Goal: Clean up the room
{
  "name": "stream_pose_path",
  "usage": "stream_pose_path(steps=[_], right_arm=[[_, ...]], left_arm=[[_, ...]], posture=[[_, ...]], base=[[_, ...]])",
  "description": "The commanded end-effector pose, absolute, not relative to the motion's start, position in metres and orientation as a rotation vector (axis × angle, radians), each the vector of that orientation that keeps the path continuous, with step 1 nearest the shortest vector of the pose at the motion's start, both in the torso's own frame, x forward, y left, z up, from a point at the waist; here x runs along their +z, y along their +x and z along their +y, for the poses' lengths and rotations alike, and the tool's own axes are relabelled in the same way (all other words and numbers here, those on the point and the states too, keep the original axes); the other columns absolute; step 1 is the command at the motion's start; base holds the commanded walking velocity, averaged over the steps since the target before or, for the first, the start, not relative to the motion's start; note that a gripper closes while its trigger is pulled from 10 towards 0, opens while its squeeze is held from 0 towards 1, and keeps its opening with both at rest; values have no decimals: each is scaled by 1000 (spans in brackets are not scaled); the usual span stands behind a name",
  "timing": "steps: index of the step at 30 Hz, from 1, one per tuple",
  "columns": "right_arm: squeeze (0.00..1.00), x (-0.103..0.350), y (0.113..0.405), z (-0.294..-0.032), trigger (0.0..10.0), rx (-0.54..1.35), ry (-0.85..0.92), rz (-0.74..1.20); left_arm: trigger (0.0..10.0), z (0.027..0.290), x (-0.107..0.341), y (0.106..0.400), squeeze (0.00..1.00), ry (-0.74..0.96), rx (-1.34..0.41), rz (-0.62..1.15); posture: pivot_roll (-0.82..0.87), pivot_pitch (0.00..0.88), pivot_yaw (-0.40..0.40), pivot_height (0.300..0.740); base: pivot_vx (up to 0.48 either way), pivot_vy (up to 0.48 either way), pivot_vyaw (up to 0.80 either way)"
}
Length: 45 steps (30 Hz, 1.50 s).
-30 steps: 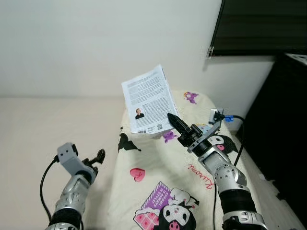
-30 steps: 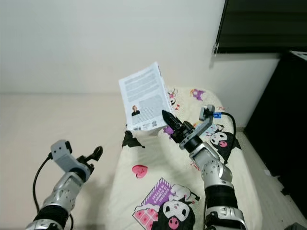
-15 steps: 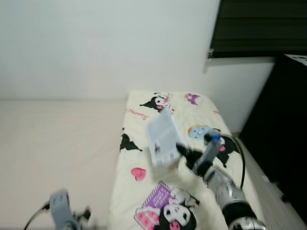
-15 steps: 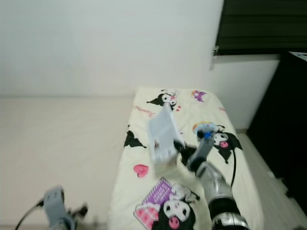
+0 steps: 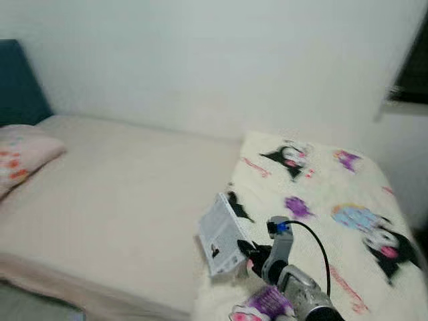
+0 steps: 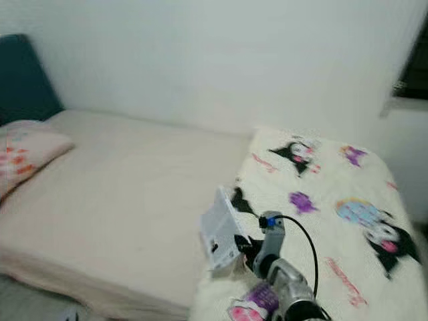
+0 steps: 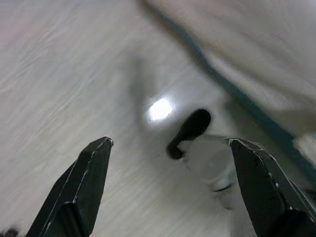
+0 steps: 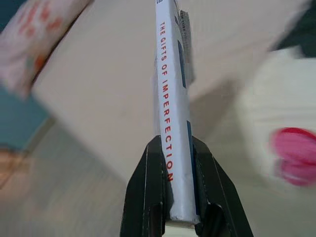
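A: White paperback book (image 5: 221, 235), spine pinched between right gripper (image 8: 174, 210) fingers, now carried low above patterned blanket (image 5: 348, 194) edge, beside beige mattress (image 5: 114, 200). Held high against the wall a second ago.

B: Left gripper (image 7: 173, 192) fingers spread, empty, above floor (image 7: 59, 89). View swung left; pink pillow (image 5: 23, 157) visible. Likely transit to a drop-off.

The right arm (image 5: 304, 294) reaches forward and up from the lower edge of the eye views, its wrist bent. The right gripper (image 8: 180, 163) is clamped, one black finger pressed on each side of what it holds. The left gripper (image 7: 170, 197) hangs low, its fingers (image 7: 84, 185) spread wide apart.
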State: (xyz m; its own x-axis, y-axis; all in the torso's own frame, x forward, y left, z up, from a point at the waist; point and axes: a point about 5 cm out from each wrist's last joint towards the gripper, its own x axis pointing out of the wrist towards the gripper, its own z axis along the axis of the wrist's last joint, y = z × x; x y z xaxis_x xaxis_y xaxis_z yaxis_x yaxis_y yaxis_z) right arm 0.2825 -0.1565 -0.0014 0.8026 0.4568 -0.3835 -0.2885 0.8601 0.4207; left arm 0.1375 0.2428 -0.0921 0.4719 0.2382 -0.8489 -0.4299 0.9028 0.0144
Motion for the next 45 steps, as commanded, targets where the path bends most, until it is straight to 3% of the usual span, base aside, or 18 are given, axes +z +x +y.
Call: stream_pose_path(steps=[1,9,25,37,45], right_arm=[[0,6,288,-153,10000,448,344,445],[0,18,296,-138,10000,593,256,389],[0,-14,275,-153,10000,468,126,566],[0,-7,281,-153,10000,544,17,535],[0,11,294,-147,10000,611,50,452]], left_arm=[[10000,243,-93,135,0,-190,403,1020],[10000,242,-91,143,0,-158,384,1012],[10000,236,-91,148,0,-147,360,1005],[10000,237,-89,151,0,-151,358,987],[10000,240,-84,160,0,-173,360,948]], posture=[[-26,0,-34,740],[-30,0,-31,740],[-18,0,-39,740],[-21,0,-21,740],[-20,0,-16,740]], base=[[0,0,788],[0,0,789],[0,0,782],[0,0,782],[0,0,781]])
